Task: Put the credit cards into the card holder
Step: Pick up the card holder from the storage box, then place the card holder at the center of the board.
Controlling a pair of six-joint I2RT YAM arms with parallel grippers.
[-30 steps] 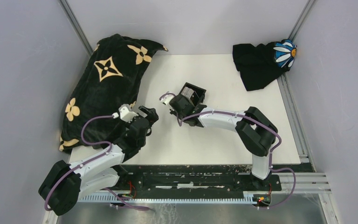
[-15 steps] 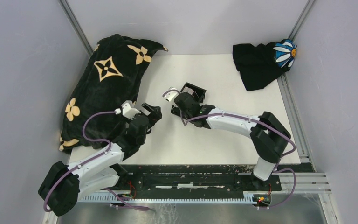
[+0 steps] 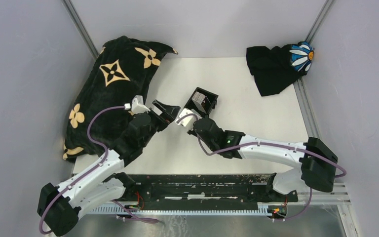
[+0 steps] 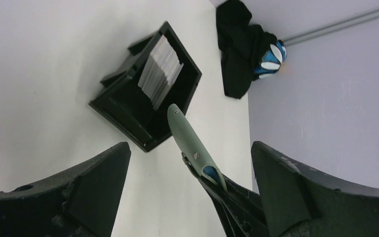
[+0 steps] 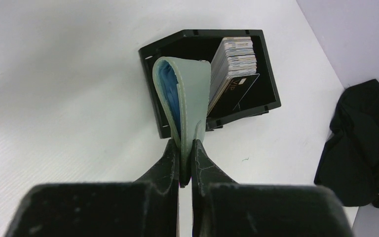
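Note:
The black card holder (image 3: 205, 94) stands mid-table with a stack of cards (image 3: 202, 102) on edge inside it. It also shows in the left wrist view (image 4: 128, 111) and the right wrist view (image 5: 202, 34), with its cards (image 5: 234, 54). My right gripper (image 3: 189, 122) is shut on a grey-green card (image 5: 190, 94), bent over and blue on its inner face, held just in front of the holder. My left gripper (image 3: 165, 111) is open and empty, with the jaws on either side of that card (image 4: 190, 138) but apart from it.
A big black blanket with tan flowers (image 3: 113, 94) lies along the left side. A black cloth with a white daisy (image 3: 276, 66) sits in the far right corner. Grey walls close the table on three sides.
My right gripper has risen near the holder, still holding the card. My left gripper has moved up and right until its open jaws flank the card.

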